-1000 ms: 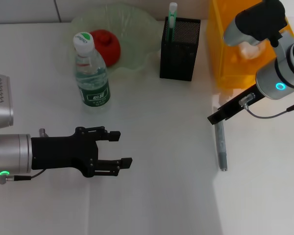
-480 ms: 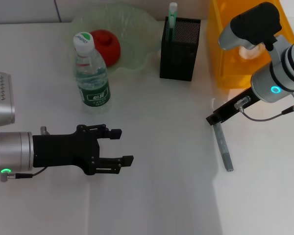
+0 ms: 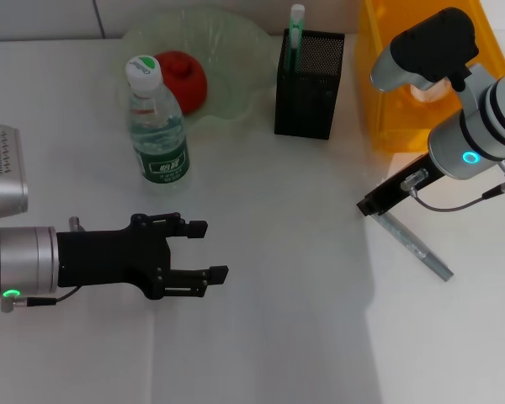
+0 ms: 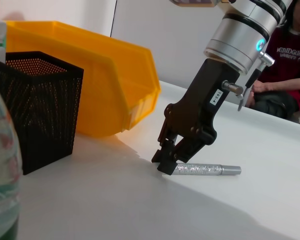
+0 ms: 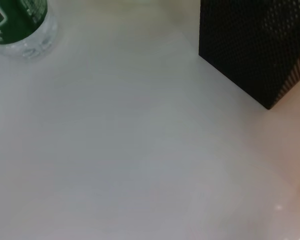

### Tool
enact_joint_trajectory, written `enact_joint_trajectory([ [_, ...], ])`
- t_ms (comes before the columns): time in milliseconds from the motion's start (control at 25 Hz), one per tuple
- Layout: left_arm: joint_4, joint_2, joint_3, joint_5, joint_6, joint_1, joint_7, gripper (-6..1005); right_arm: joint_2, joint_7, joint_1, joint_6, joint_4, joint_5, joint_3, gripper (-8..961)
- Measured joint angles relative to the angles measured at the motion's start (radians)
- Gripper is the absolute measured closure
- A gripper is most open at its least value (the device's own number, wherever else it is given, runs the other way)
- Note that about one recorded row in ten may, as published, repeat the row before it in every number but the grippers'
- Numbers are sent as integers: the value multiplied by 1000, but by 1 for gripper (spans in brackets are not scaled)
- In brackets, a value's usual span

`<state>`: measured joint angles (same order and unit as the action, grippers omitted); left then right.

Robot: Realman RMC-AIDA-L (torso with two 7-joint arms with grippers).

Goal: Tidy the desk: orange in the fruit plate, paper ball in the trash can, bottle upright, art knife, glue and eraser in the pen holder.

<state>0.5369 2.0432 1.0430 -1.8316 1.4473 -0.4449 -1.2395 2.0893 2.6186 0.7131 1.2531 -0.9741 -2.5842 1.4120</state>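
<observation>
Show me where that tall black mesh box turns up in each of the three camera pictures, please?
Head view: the pen holder stands at the back, between the fruit plate and the trash can, with the art knife poking out.
Left wrist view: the pen holder is at the left side, in front of the trash can.
Right wrist view: the pen holder fills the upper right corner.
Shared landmark: the bottle.

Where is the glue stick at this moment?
In the head view the glue lies flat on the table's right side, in front of the trash can, one end at the right pincer.
</observation>
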Motion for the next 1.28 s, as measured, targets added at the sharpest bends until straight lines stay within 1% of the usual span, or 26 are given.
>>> enact_joint_trajectory([
  [120, 0, 0, 0, 0, -3, 0, 1, 196, 0, 0, 0, 0, -5, 1, 1, 749],
  [280, 1, 0, 0, 0, -5, 0, 1, 196, -2, 0, -1, 4, -18, 14, 1, 807],
  [320, 1, 0, 0, 0, -6, 0, 1, 197, -4, 0, -7, 12, -44, 19, -2, 821],
  [360, 1, 0, 0, 0, -6, 0, 2, 197, -4, 0, -7, 12, -44, 19, -2, 821],
  [400, 2, 0, 0, 0, -7, 0, 2, 197, -4, 0, -18, 20, -72, 22, -5, 821],
  [440, 3, 0, 0, 0, -7, 0, 1, 197, -5, 0, -52, 38, -154, 39, -10, 821],
  [480, 4, 0, 0, 0, -7, 0, 1, 197, -5, 0, -52, 38, -154, 39, -10, 821],
  [520, 6, 0, 0, 0, -7, 0, -1, 197, -6, -1, -101, 50, -270, 77, -16, 821],
  [560, 7, 0, 0, 0, -7, 0, -2, 197, -6, -1, -101, 50, -270, 77, -16, 821],
  [600, 7, 0, 0, 0, -7, 0, -3, 196, -7, -3, -130, 53, -337, 103, -26, 820],
  [680, 8, 0, 0, 0, -7, 0, -4, 196, -7, -21, -179, 51, -447, 157, -64, 820],
  [720, 8, 0, 0, 0, -7, 0, -4, 195, -5, -73, -225, 28, -523, 253, -131, 820],
  [760, 8, 0, 0, 0, -7, 0, -4, 195, -5, -73, -225, 28, -523, 253, -131, 820],
  [800, 8, 0, 0, 0, -7, -1, -4, 195, -5, -102, -242, 10, -538, 308, -156, 820],
  [920, 8, 2, 0, 0, -11, -4, -1, 196, -8, -229, -277, -77, -516, 531, -230, 822],
  [1000, 7, 2, 0, 0, -13, -7, -1, 197, -9, -321, -281, -129, -466, 649, -266, 828],
  [1040, 6, 2, 0, 0, -14, -9, -1, 197, -9, -422, -271, -191, -392, 758, -294, 830],
  [1080, 5, 3, 0, 0, -16, -12, -2, 197, -9, -422, -271, -191, -392, 758, -294, 830],
  [1200, 5, 3, 0, 0, -16, -14, -1, 197, -8, -585, -253, -292, -281, 917, -304, 832],
  [1280, 5, 4, -1, 4, -17, -15, 1, 196, -7, -723, -237, -345, -193, 1053, -304, 832],
])
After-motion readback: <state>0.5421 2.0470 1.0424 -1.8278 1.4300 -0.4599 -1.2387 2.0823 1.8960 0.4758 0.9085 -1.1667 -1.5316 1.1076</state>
